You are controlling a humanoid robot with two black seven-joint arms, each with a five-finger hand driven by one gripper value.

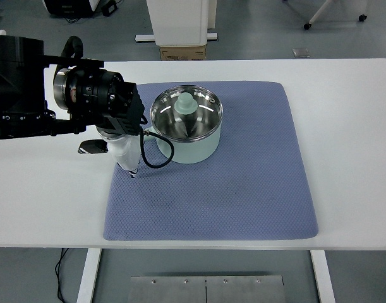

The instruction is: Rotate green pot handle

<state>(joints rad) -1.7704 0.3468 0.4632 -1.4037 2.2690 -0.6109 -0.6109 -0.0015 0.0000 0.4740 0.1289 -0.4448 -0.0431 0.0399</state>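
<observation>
Green pot [186,129] is sitting on a blue-grey mat [243,189], toward the mat's far-left part, covered by a glass lid with a pale green knob on top. No handle is showing clearly; it may be lying on the pot's left, under the left hand [120,148], but I cannot tell.

The left hand is hanging just left of the pot, pale fingers [128,161] pointing down toward the mat near its left edge. Whether they are curled round anything or slack is not showing from here; the black wrist housing is blocking most of the hand. A black cable [158,151] is looping from the wrist across the pot's near-left wall. Right arm is not appearing.

Risks as judged from here:
- The cable loop is lying against the pot; any swing of the wrist could be dragging or snagging it and nudging the pot.
- The pot is light-looking and standing on cloth; a sideways push could be sliding it or rucking the mat instead of turning it.
- The glass lid on top could be tipping and rattling if the pot jerks.

Room: the mat is lying wide open to the right and near side of the pot. The table [350,126] is offering bare margin all round; left of the mat the arm is crowding the space.
</observation>
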